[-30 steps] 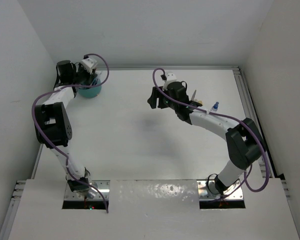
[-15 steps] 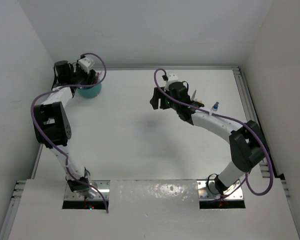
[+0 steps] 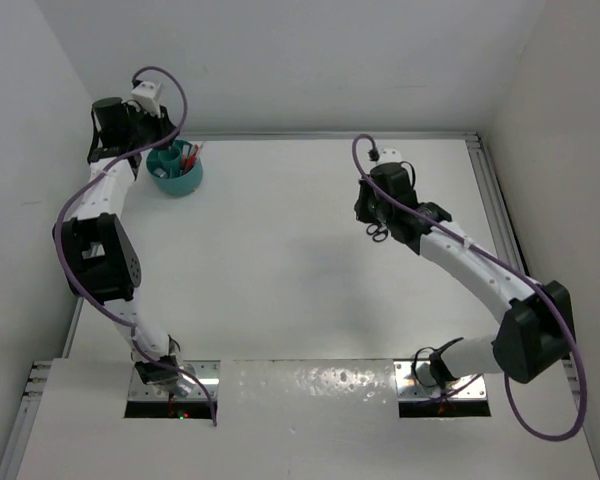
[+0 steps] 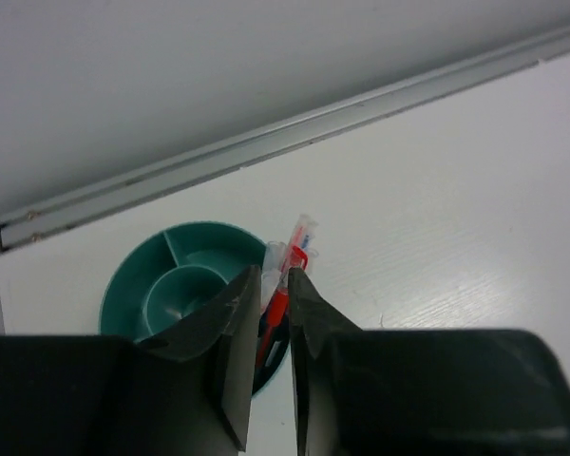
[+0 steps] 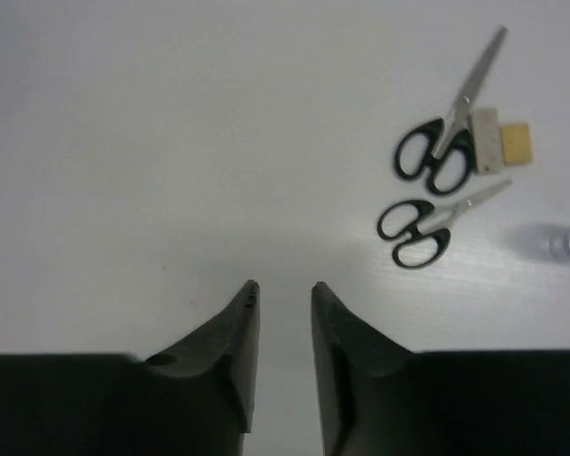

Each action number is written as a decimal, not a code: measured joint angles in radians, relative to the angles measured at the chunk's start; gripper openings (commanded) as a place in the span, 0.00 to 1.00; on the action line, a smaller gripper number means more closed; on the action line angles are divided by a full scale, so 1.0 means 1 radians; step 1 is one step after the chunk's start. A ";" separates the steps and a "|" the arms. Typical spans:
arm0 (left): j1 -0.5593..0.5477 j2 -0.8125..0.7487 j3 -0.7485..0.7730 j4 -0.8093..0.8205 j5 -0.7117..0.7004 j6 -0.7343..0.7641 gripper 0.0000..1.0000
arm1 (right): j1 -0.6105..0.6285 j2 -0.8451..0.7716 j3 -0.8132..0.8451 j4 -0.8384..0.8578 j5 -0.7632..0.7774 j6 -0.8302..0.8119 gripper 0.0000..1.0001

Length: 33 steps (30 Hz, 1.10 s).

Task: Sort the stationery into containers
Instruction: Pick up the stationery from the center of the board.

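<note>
The round teal organiser (image 3: 176, 174) stands at the far left with red and blue pens (image 3: 189, 157) upright in an outer compartment. My left gripper (image 3: 132, 135) hovers just behind and left of it. In the left wrist view its jaws (image 4: 271, 271) stand a narrow gap apart and empty, with the organiser (image 4: 171, 285) and pens (image 4: 287, 280) beyond them. My right gripper (image 3: 372, 205) hovers over the table, open and empty (image 5: 283, 285). Ahead to its right lie two black-handled scissors (image 5: 445, 142) (image 5: 420, 230), a beige block (image 5: 516, 144) and a blurred bottle (image 5: 562, 244). The tape ring is out of view.
A metal rail (image 4: 294, 138) runs along the back edge behind the organiser. White walls close in the table at the left, back and right. In the top view one pair of scissors (image 3: 377, 233) shows under the right wrist; the arm hides the other items.
My left gripper has pulled back up and to the left, off the organiser, leaving the pens in it. My right arm has swung right, over the scissors.
</note>
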 measured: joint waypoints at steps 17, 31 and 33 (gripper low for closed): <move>0.036 -0.092 0.002 -0.282 -0.191 -0.257 0.25 | -0.305 -0.112 -0.259 -0.081 0.125 0.108 0.73; 0.044 -0.136 -0.014 -0.351 -0.181 -0.274 0.26 | -0.458 0.204 -0.369 0.482 0.113 0.009 0.66; 0.050 -0.136 -0.013 -0.363 -0.181 -0.267 0.26 | -0.468 0.239 -0.369 0.517 0.098 -0.008 0.63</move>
